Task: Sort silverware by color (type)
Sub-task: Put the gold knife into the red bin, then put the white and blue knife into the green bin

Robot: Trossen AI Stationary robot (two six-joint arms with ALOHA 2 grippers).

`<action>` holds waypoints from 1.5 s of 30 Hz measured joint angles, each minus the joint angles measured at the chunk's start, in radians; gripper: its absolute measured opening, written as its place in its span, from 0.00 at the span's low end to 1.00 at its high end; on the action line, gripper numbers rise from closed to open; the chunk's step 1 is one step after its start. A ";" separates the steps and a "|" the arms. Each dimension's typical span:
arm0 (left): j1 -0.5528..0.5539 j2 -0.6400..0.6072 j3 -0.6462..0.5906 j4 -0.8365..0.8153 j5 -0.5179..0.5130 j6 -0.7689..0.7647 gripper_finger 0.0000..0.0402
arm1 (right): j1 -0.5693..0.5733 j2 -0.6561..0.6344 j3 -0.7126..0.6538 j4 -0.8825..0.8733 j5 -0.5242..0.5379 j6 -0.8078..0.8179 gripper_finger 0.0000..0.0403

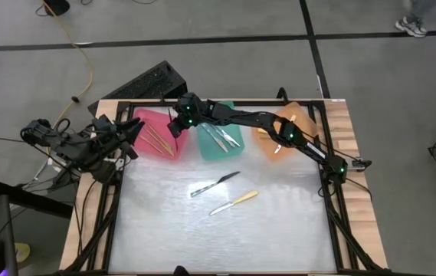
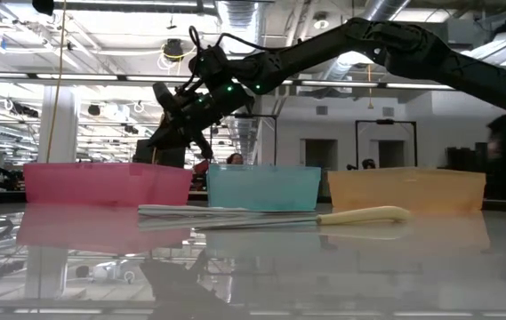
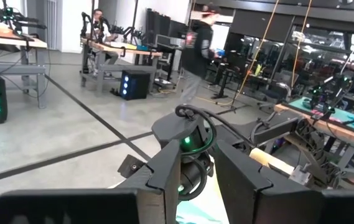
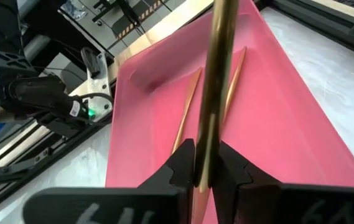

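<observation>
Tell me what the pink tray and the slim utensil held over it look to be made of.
Pink tray: probably plastic, given its smooth, evenly coloured, matte walls. Slim gold-toned utensil, gripped by the right gripper: probably metal, given its brassy sheen with a bright highlight along its length.

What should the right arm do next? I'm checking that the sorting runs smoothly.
Probably lower a little and open. The right tool is shut on a gold utensil directly over the pink tray, where two similar gold pieces already lie. The left tool waits beside that tray.
</observation>
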 joint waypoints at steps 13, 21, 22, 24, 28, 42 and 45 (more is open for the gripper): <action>0.000 0.000 0.000 -0.035 -0.002 -0.030 0.21 | 0.002 0.000 0.000 -0.001 -0.010 -0.067 0.21; 0.000 0.000 0.000 -0.035 -0.002 -0.035 0.21 | 0.003 -0.001 0.000 -0.001 -0.014 -0.066 0.32; 0.000 0.000 0.000 -0.035 -0.002 -0.035 0.21 | 0.003 -0.001 0.000 -0.001 -0.014 -0.066 0.33; 0.000 0.000 0.000 -0.035 -0.003 -0.035 0.21 | 0.003 -0.001 0.000 -0.001 -0.014 -0.066 0.34; 0.000 0.000 0.000 -0.034 -0.003 -0.059 0.21 | 0.002 -0.001 0.000 0.032 -0.025 -0.034 0.34; 0.000 -0.008 0.000 0.183 0.037 0.059 0.21 | -0.099 -0.169 0.000 0.290 -0.220 0.072 0.34; 0.000 -0.018 0.000 0.187 0.063 0.059 0.21 | -0.123 -0.232 0.001 0.254 -0.265 0.032 0.34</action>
